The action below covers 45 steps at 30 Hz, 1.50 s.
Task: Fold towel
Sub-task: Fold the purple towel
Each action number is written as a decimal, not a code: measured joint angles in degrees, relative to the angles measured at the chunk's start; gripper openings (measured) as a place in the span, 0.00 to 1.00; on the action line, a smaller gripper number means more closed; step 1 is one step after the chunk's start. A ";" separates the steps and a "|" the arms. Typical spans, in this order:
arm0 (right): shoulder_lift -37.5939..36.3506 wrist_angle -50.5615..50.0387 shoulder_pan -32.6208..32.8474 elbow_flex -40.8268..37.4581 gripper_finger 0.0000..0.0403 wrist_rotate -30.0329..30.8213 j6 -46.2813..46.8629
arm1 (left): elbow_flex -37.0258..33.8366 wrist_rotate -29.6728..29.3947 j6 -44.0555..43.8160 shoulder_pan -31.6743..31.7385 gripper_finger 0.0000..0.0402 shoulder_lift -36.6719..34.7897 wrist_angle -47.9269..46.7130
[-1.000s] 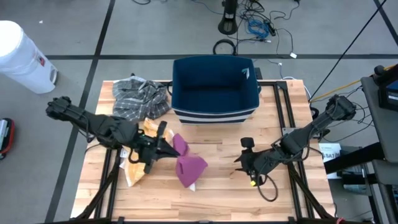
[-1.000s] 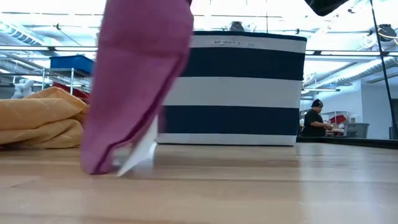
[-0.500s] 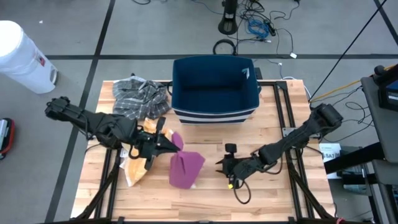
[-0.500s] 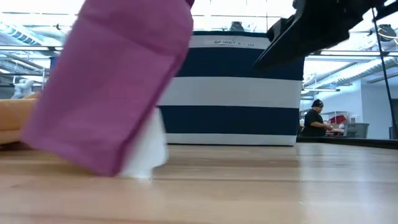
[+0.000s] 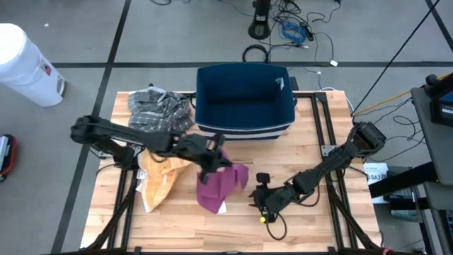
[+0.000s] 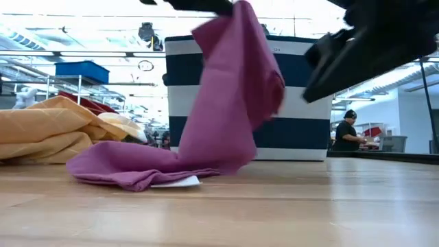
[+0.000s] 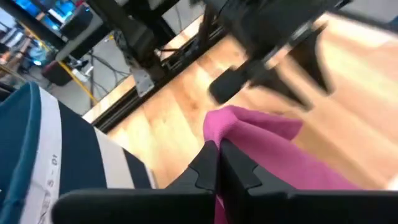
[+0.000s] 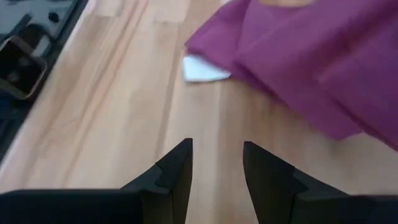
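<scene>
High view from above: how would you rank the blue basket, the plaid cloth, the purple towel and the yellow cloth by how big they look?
1. Blue basket, clearly the largest.
2. Plaid cloth.
3. Purple towel and yellow cloth look about alike; both are bunched, and the left gripper lifts part of the towel, so no ranking between them.

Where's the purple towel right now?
In the high view the purple towel lies mid-table, just in front of the striped basket, beside the yellow cloth, one corner pinched by the left claw.
</scene>
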 joint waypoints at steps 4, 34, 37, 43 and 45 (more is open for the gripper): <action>-1.46 -5.14 2.46 0.00 0.32 -0.11 5.65 | 0.00 -1.57 1.94 2.31 0.16 5.89 3.58; -2.86 -28.37 7.11 0.00 0.32 16.50 21.51 | -0.02 4.02 -18.21 -7.88 0.46 5.18 -3.71; -1.77 -29.80 7.15 0.00 0.32 15.63 23.76 | -0.02 4.02 -20.51 -10.13 0.46 5.18 -4.81; 2.19 -29.44 6.93 0.00 0.32 14.24 24.28 | -0.02 3.96 -24.96 -13.63 0.46 7.12 -7.49; 3.59 -29.47 6.63 0.00 0.32 14.92 24.35 | 0.00 3.66 -25.40 -14.42 0.46 8.82 -7.28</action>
